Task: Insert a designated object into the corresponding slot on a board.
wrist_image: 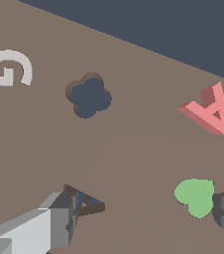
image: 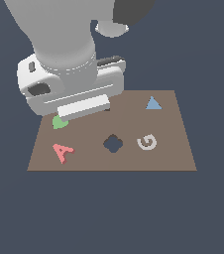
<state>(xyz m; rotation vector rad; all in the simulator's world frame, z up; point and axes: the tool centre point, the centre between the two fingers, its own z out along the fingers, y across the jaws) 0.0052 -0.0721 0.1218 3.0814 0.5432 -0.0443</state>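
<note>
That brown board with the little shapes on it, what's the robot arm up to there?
It's a shape-sorting job. The pink-red letter A block must go into the A-shaped slot in the board. The block lies untouched near the board's front corner, on the exterior view's left. The gripper hangs open and empty over the back, between the slot and a green heart, holding nothing.
</note>
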